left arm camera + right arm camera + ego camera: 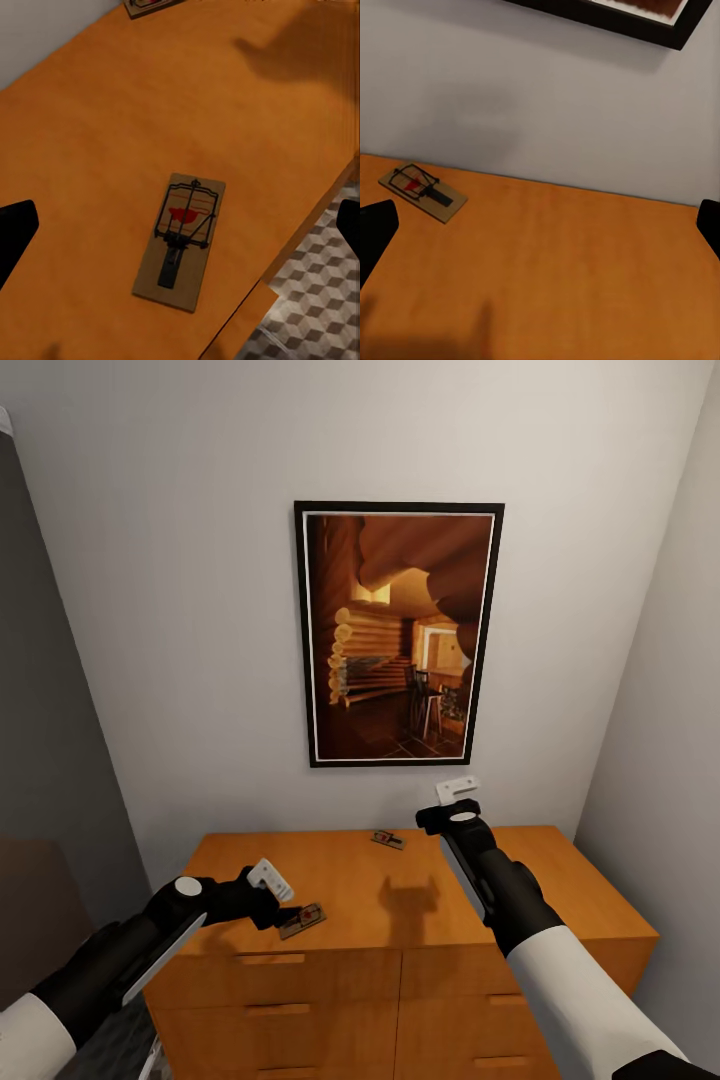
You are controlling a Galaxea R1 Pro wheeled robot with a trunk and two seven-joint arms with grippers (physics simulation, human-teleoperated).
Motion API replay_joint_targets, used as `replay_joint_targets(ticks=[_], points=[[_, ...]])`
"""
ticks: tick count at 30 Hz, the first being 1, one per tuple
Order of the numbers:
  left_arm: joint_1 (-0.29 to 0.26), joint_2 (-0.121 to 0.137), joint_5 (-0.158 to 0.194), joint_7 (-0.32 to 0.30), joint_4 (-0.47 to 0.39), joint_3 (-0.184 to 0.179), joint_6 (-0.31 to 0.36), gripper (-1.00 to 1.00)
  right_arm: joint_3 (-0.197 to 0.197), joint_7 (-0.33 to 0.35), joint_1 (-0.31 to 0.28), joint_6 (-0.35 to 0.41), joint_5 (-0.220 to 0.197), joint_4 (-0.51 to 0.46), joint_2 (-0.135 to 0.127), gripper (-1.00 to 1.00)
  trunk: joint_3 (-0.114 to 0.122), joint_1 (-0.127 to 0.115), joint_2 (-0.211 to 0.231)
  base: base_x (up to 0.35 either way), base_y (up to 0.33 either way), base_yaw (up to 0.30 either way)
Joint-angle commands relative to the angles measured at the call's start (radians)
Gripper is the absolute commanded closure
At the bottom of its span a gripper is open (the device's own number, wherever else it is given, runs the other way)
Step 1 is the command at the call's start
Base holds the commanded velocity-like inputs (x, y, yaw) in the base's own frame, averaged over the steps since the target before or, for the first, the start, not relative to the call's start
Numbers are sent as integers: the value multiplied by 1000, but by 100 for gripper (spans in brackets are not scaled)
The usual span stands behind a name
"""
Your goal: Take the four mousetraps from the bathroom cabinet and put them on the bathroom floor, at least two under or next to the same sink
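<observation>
Mousetraps sit on the cabinet (560, 880), two that I can see. Starting at the left, the left end effector (283, 897) hangs over the front edge of the worktop, fingers spread wide with nothing between them, and the near trap (302, 920) lies just beneath and a touch ahead of it, flat, its long axis running slantwise toward the front edge. That arm is plainly the closer one. Further right and back, by the wall, lies the far trap (388, 840). The right end effector (457, 804) is raised above the top; it looks open and empty, though I can't be sure from here. Smooth orange wood, a framed picture (398, 633) above, cube-patterned floor (322, 300) below.
</observation>
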Motion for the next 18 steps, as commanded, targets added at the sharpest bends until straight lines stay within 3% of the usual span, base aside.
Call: replay_joint_targets(ticks=[1, 8, 18], points=[[-1, 0, 9, 1, -1, -2, 8, -100, 3, -5, 0, 5, 0, -1, 0, -100, -1, 0, -1, 0, 0, 0], [-1, -8, 8, -1, 0, -2, 9, -100, 36, -5, 0, 5, 0, -1, 0, -100, -1, 0, -1, 0, 0, 0], [-1, -26, 10, -2, 1, -5, 10, -100, 50, -6, 0, 5, -1, 0, 0, -100, -1, 0, -1, 0, 0, 0]])
